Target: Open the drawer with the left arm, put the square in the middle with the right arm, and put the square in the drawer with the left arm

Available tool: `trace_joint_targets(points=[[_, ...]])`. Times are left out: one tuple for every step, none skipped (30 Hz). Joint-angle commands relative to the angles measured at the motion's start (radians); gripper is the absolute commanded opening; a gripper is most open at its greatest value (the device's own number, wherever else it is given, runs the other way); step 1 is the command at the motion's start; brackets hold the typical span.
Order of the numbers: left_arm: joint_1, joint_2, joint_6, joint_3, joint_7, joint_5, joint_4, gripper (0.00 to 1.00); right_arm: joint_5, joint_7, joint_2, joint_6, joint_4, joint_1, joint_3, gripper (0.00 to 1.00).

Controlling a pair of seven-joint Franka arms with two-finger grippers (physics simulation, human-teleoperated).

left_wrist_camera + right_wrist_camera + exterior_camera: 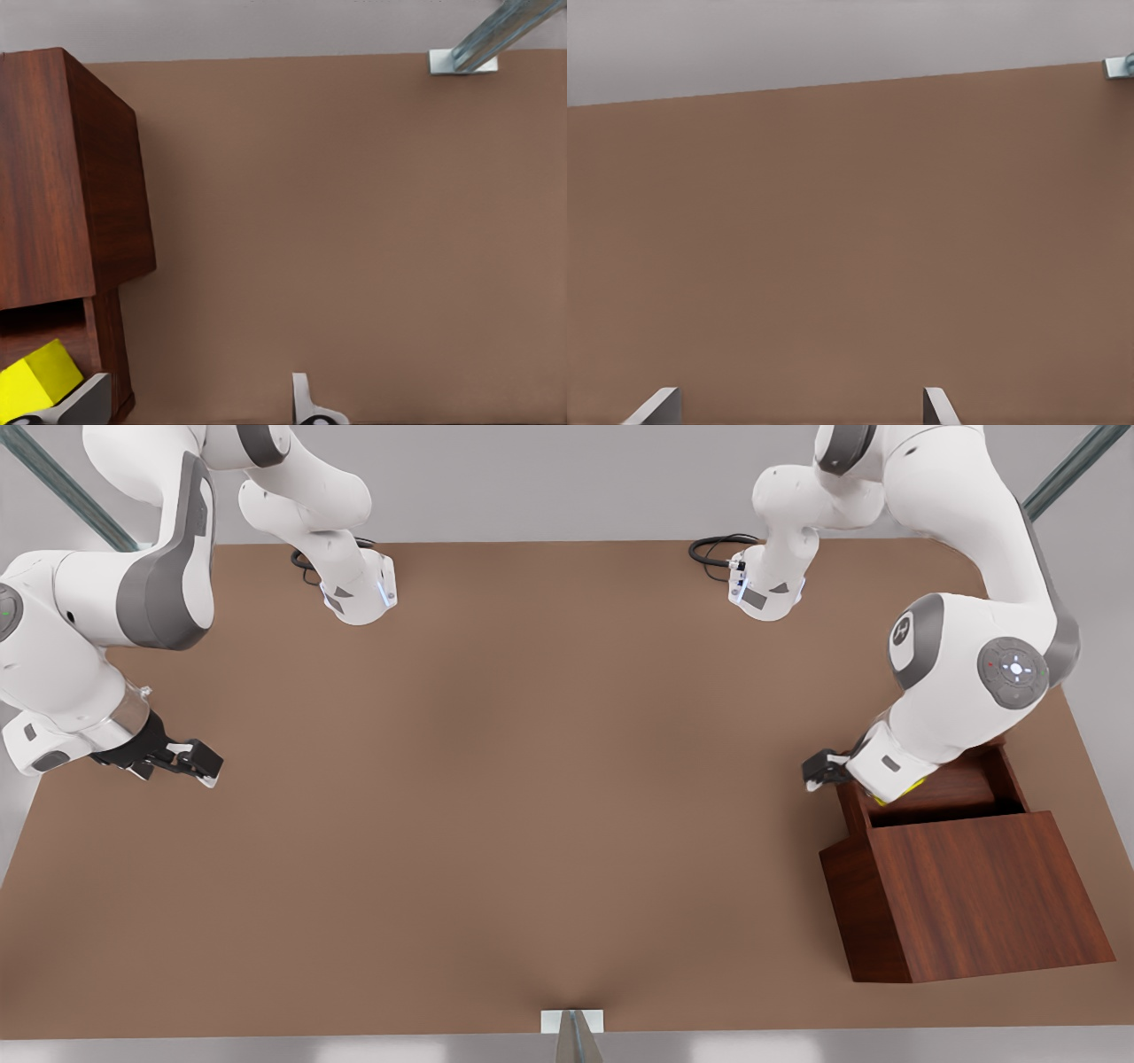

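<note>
My right gripper (197,766) waited at nine o'clock over bare tabletop (532,779), fingers spread wide and holding nothing. At three o'clock my left gripper (824,772) hung by the pulled-out drawer (948,784), fingers parted and empty. The square (35,381), a plain bright yellow cube, lay inside it near the wall. My wrist could snag that wall.

sim robot lab: bare brown tabletop (532,779), grey backdrop, metal frame struts (62,487), two Franka bases bolted on, cables (713,549) trailing
</note>
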Motion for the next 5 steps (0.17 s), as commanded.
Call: trace_joint_targets(points=[[0.004, -0.008, 0.003, -0.006, 0.000, 0.119, -0.013, 1.00, 0.000, 0.000, 0.000, 0.000, 0.000, 0.000, 0.001, 1.00], [0.004, -0.073, 0.110, -0.009, 0.000, 0.136, -0.119, 1.00, 0.000, 0.000, 0.000, 0.000, 0.000, 0.000, 0.001, 1.00], [0.004, -0.088, 0.122, -0.009, 0.002, 0.138, -0.141, 1.00, 0.000, 0.000, 0.000, 0.000, 0.000, 0.000, -0.001, 1.00], [0.004, -0.095, 0.122, -0.009, 0.002, 0.139, -0.144, 1.00, 0.000, 0.000, 0.000, 0.000, 0.000, 0.000, -0.001, 1.00], [0.004, -0.105, 0.122, -0.009, 0.002, 0.139, -0.156, 1.00, 0.002, 0.000, 0.000, 0.002, 0.000, 0.000, -0.001, 1.00]])
